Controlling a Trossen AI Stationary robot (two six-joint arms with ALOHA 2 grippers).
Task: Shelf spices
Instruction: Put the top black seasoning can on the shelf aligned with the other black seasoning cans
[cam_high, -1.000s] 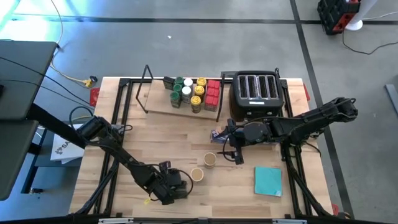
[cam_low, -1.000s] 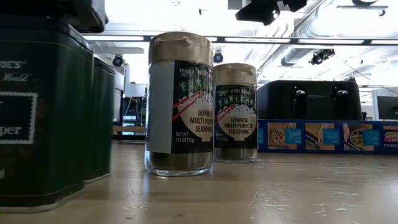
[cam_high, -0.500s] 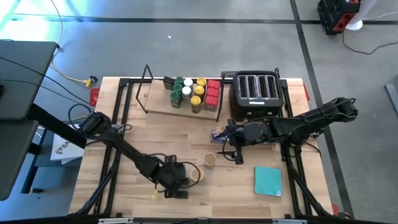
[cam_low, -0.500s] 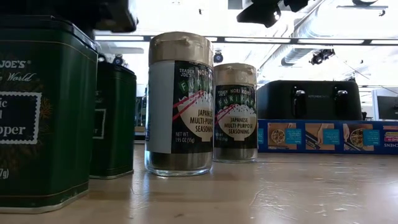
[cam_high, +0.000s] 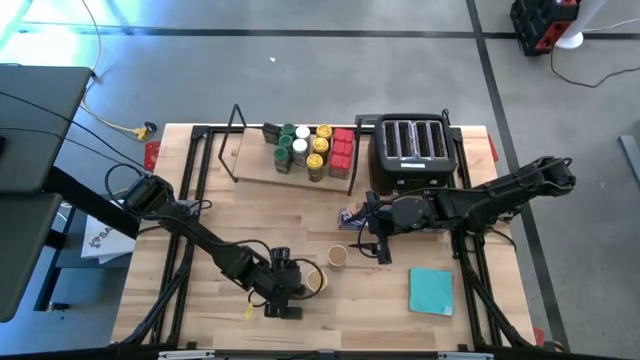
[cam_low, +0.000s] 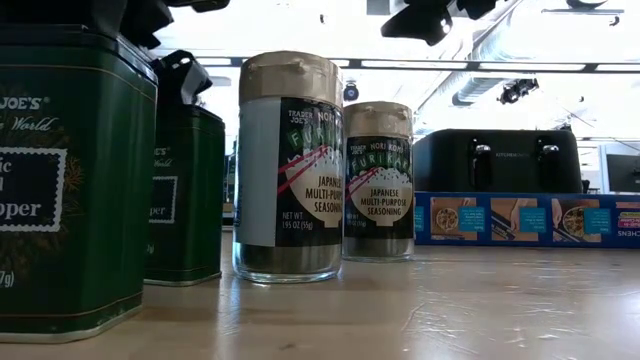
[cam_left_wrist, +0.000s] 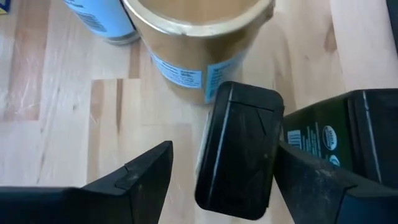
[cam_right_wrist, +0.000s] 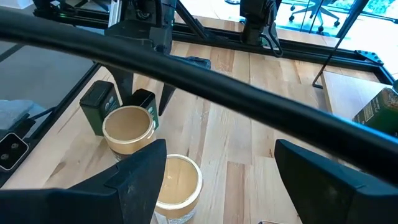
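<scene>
Tins, dark green, sit low and left of centre in the high view, under the left gripper (cam_high: 283, 287); the shelf (cam_high: 290, 165) lies well above. Low view: nearer tin (cam_low: 183, 190) upright beside a tan-lidded jar (cam_low: 290, 165). Left wrist view: fingers (cam_left_wrist: 146, 177) apart, astride the tin's lid, its long axis along them. Right gripper (cam_high: 378, 240), centre-right, fingers apart.

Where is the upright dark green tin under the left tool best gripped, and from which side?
From straight above, across its two long flat sides: the tin stands upright, and the left tool, fingers open, straddles that narrow width.
</scene>
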